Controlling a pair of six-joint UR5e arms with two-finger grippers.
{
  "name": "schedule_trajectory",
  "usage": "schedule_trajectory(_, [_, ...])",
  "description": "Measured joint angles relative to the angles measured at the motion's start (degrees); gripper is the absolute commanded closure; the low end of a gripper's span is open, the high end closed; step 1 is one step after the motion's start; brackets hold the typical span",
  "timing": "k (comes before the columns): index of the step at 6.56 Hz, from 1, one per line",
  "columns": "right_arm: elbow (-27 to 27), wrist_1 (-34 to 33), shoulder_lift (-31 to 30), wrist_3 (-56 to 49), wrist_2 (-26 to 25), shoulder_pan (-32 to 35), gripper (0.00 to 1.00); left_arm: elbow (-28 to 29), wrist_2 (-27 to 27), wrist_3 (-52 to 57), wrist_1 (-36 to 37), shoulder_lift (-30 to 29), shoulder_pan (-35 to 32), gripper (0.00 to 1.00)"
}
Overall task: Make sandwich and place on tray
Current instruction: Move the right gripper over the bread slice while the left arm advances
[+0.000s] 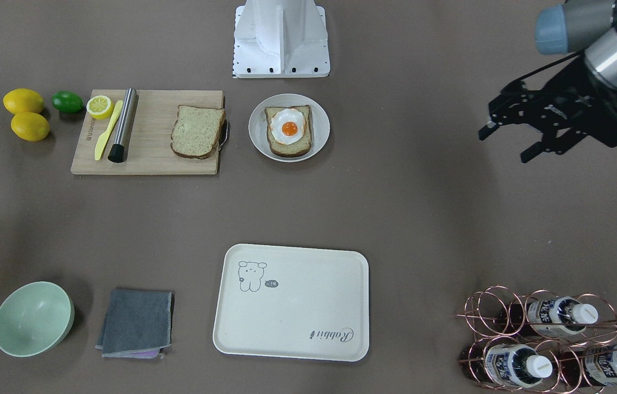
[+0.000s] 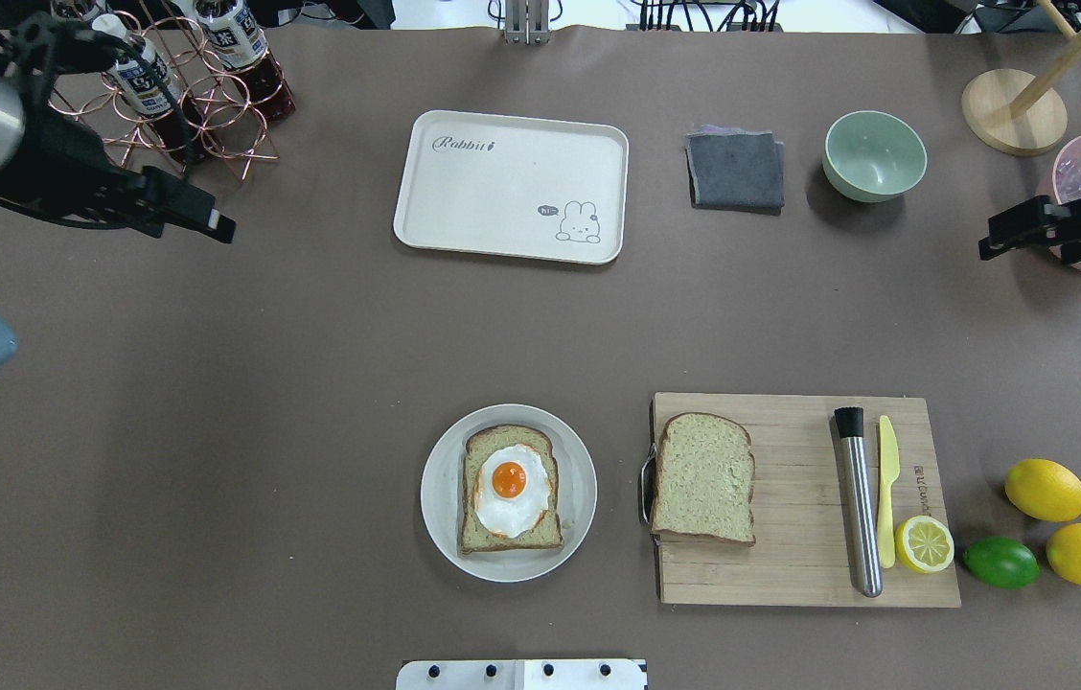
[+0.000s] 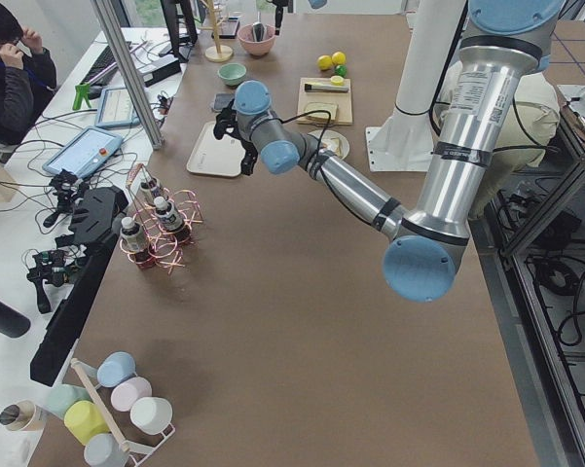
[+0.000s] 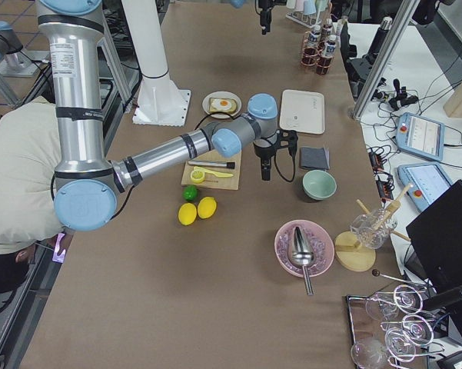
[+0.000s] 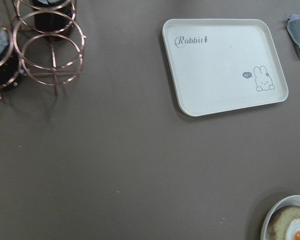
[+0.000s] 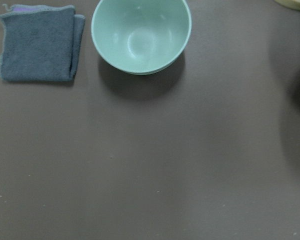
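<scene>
Assembly half done: one bread slice (image 2: 488, 537) with egg (image 2: 509, 484) lies on the plate (image 2: 440, 479). The second slice (image 2: 703, 477) lies on the cutting board (image 2: 794, 565) beside the plate. The tray (image 2: 502, 182), well beyond the plate, is not yet loaded. Left gripper (image 1: 504, 146): jaws spread, holding nothing. Right gripper (image 2: 991, 240): jaws spread, holding nothing.

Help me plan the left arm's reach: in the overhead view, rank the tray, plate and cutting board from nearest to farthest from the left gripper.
From the left gripper:
1. tray, far side, centre.
2. plate, near side, centre.
3. cutting board, right of the plate.
</scene>
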Motion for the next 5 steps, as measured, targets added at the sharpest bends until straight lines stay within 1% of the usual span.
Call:
schedule_trajectory(1, [1.6, 0.0, 1.4, 6.9, -3.3, -5.4, 0.00, -0.1, 4.8, -5.0, 0.0, -1.8, 5.3, 0.02])
schedule_trajectory(2, [2.2, 0.0, 3.5, 14.0, -7.6, -11.4, 0.01, -0.1, 8.4, -7.8, 0.0, -2.8, 9.0, 0.02])
schedule_trajectory(3, [2.7, 0.0, 5.2, 21.4, -12.8, -17.7, 0.03, -0.2, 10.1, -8.9, -0.1, -3.3, 10.9, 0.02])
schedule_trajectory(4, [3.4, 0.0, 5.9, 27.7, -16.4, -22.6, 0.08, -0.1, 10.7, -9.3, -0.1, -3.4, 11.6, 0.02])
schedule_trajectory(5, [4.3, 0.1, 6.1, 34.1, -19.7, -27.0, 0.10, -0.1, 10.9, -9.3, -0.1, -3.6, 11.8, 0.02])
